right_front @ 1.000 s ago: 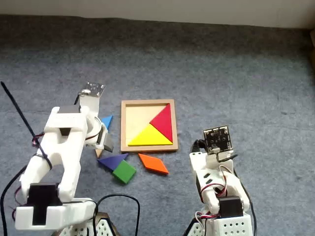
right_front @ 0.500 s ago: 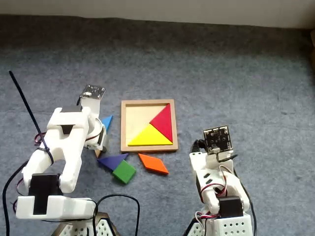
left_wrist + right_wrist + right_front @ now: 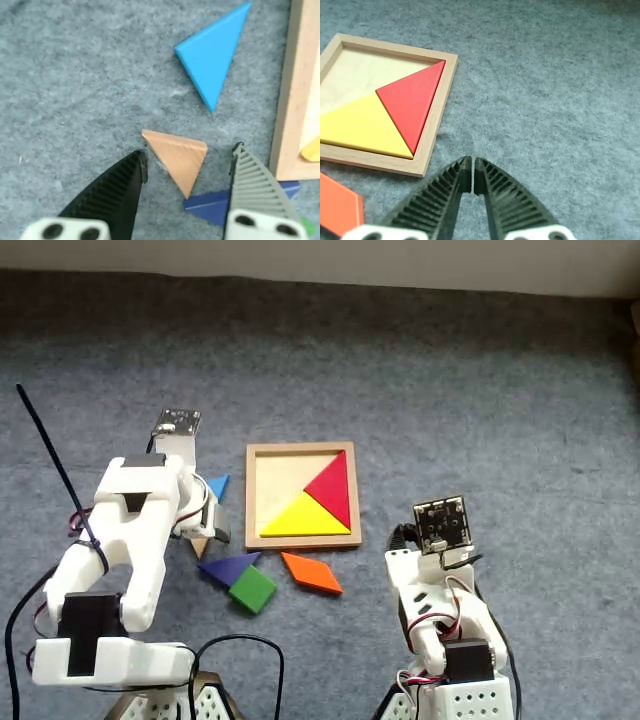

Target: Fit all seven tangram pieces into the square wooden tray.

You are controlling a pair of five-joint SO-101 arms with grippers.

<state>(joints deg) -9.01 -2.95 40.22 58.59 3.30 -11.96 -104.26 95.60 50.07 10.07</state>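
The square wooden tray [image 3: 252, 496] holds a red triangle [image 3: 333, 488] and a yellow triangle [image 3: 298, 518]. A small tan triangle [image 3: 177, 156] lies flat on the carpet just left of the tray's near corner. My left gripper [image 3: 190, 150] is open, one finger on each side of the tan triangle. A light blue triangle [image 3: 212, 55] lies just beyond it, and a dark blue triangle [image 3: 228, 567], green square [image 3: 252, 589] and orange parallelogram [image 3: 311, 572] lie in front of the tray. My right gripper [image 3: 471, 164] is shut and holds nothing, to the right of the tray [image 3: 441, 102].
Everything rests on a grey-blue carpet. The tray's wooden rim [image 3: 290, 100] runs close beside the left gripper's grey finger [image 3: 250, 185]. A thin black cable [image 3: 45, 460] slants up at the far left. The folded right arm [image 3: 440, 580] stands at the near right.
The left arm has shifted slightly to the left and its open gripper has settled around the tan triangle. The right arm and all pieces have stayed put.
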